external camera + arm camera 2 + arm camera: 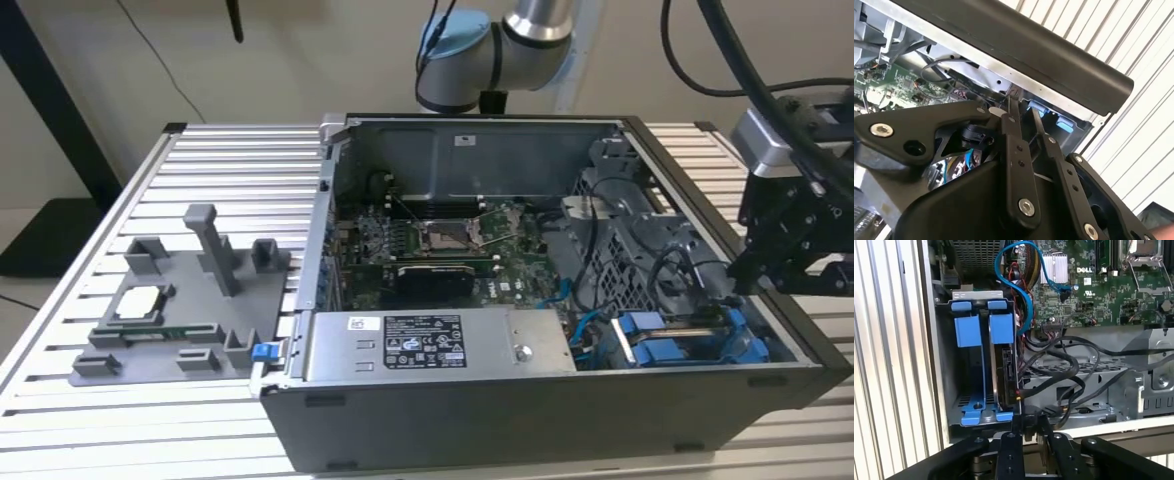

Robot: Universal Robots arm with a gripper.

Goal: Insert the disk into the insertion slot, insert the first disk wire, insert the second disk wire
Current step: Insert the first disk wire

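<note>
The disk point(1005, 365), a grey drive in a bright blue carrier point(1002, 328), stands on edge in the insertion slot of the drive bay point(681, 340) at the case's front corner on the exterior view's right. My gripper point(1030, 419) sits just above the disk's connector edge, its fingers point(1016, 426) drawn close on a small black wire connector point(1029, 421). Black wires point(1064, 362) run from the case to that spot. A blue wire point(1021, 287) loops from the motherboard down beside the disk. In the exterior view the gripper point(743, 283) hangs over the case's wall; in the second wrist view the gripper point(1021, 111) points into the bay.
An open computer case point(561, 440) lies on a slatted metal table point(227, 160). The silver power-supply box point(441, 345) fills the front, the motherboard point(441, 245) lies behind. A second blue carrier point(968, 330) stands beside the disk. A grey fixture point(187, 300) holds parts on the exterior view's left.
</note>
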